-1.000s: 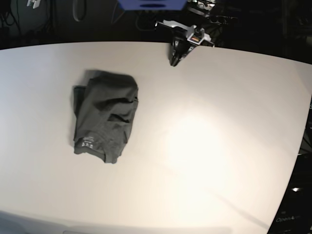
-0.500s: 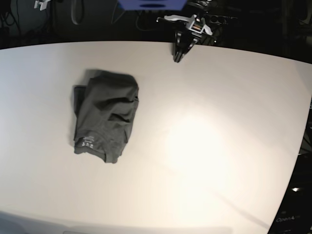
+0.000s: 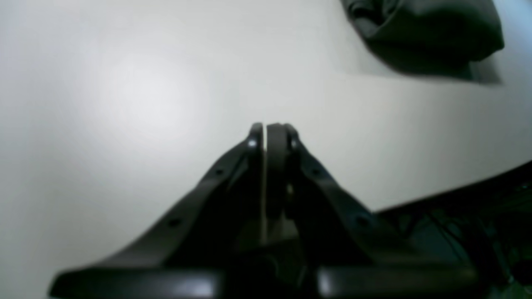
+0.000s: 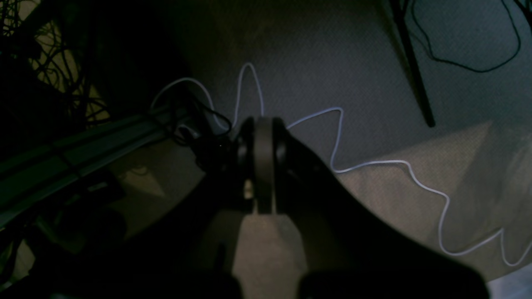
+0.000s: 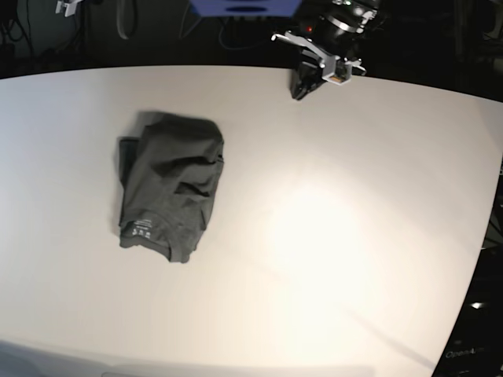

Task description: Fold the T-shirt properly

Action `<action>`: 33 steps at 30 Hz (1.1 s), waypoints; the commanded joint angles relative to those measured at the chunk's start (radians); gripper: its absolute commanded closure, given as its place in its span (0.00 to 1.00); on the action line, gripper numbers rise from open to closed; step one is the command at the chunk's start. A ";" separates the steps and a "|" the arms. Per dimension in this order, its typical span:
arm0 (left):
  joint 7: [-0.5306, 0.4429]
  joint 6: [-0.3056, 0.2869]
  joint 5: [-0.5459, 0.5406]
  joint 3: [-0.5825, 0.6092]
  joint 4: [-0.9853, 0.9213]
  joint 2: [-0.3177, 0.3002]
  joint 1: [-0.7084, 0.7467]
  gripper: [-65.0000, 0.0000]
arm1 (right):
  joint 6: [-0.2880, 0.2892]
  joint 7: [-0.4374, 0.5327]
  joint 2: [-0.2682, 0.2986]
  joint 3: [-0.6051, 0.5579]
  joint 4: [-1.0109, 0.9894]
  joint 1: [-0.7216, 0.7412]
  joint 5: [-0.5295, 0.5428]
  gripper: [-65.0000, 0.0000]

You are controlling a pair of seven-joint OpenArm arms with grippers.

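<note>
The dark grey T-shirt [image 5: 169, 184] lies folded into a compact, wrinkled bundle on the left half of the white table [image 5: 330, 236], its white neck label facing up near the front edge. In the left wrist view a corner of the T-shirt [image 3: 424, 33] shows at the top right. My left gripper [image 5: 299, 93] hovers over the table's far edge, shut and holding nothing, well apart from the cloth; the left wrist view shows its fingertips [image 3: 266, 128] pressed together. My right gripper [image 4: 259, 124] is shut and empty, off the table, above the carpeted floor.
A white cable [image 4: 374, 162] and black cables lie on the grey carpet under the right gripper. A blue object [image 5: 245, 6] sits behind the table's far edge. The table's right edge drops off near dark equipment [image 5: 479, 330].
The left gripper has pulled back and to the right along the table's far edge, away from the T-shirt. The T-shirt has not moved.
</note>
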 commanded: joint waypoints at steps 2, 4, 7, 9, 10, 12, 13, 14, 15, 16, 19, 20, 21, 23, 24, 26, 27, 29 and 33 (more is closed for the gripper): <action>0.459 0.073 -0.016 -0.016 0.024 -0.030 0.091 0.96 | 0.003 0.045 0.015 0.001 0.008 -0.014 0.002 1.00; 0.459 0.073 -0.014 -0.018 0.095 -0.036 0.132 0.96 | 0.003 0.065 0.014 0.001 0.008 -0.014 0.002 1.00; 0.460 0.073 -0.014 -0.016 0.199 -0.076 0.194 0.96 | 0.003 0.068 0.014 0.006 0.008 -0.014 0.002 1.00; 0.459 0.075 -0.014 -0.018 0.258 -0.083 0.238 0.96 | 0.003 0.070 0.014 0.006 0.008 -0.014 0.002 1.00; 0.459 0.075 -0.013 -0.026 0.281 -0.091 0.263 0.96 | 0.003 0.072 0.014 0.006 0.008 -0.016 0.002 1.00; 0.459 0.075 -0.013 -0.058 0.321 -0.105 0.304 0.96 | 0.003 0.070 0.014 0.001 0.008 -0.016 0.002 1.00; 0.459 0.075 -0.013 -0.073 0.328 -0.105 0.316 0.96 | 0.003 0.068 0.014 0.001 0.007 -0.016 0.002 1.00; 0.459 0.075 -0.013 -0.089 0.328 -0.105 0.327 0.96 | 0.003 0.070 0.014 0.001 0.007 -0.016 0.002 1.00; 0.460 0.075 -0.013 -0.101 0.316 -0.105 0.329 0.96 | 0.003 0.070 0.012 0.000 0.005 -0.016 0.002 1.00; 0.460 0.075 -0.013 -0.108 0.291 -0.103 0.326 0.96 | 0.003 0.070 0.009 0.000 0.005 -0.016 0.002 1.00; 0.459 0.075 -0.013 -0.119 0.207 -0.100 0.300 0.96 | 0.003 0.070 0.009 0.000 0.002 -0.011 0.002 1.00; 0.459 0.075 -0.014 -0.113 0.178 -0.099 0.280 0.96 | 0.003 0.068 0.009 0.000 0.002 -0.010 0.002 1.00; 0.459 0.075 -0.016 -0.110 0.144 -0.093 0.260 0.96 | 0.003 0.068 0.009 0.000 0.002 -0.008 0.002 1.00; 0.460 0.073 -0.014 -0.099 0.034 -0.066 0.201 0.96 | 0.003 0.067 0.009 0.000 0.002 -0.006 0.002 1.00; 0.460 0.070 -0.013 -0.098 -0.034 -0.056 0.166 0.96 | 0.003 0.067 0.009 -0.002 0.001 -0.006 0.002 1.00; 0.450 0.067 -0.013 -0.098 -0.178 -0.028 0.100 0.96 | 0.003 0.065 0.009 -0.002 -0.001 -0.006 0.002 1.00; 0.450 0.066 -0.013 -0.098 -0.242 -0.016 0.069 0.96 | 0.003 0.065 0.009 -0.002 -0.001 -0.005 0.002 1.00; 0.450 0.064 -0.004 -0.084 -0.356 0.004 0.002 0.96 | 0.003 0.056 0.007 -0.002 -0.001 -0.005 0.002 1.00; 0.382 0.064 0.048 -0.004 -0.583 0.038 -0.118 0.96 | 0.003 0.030 0.020 -0.016 -0.062 0.013 -0.004 1.00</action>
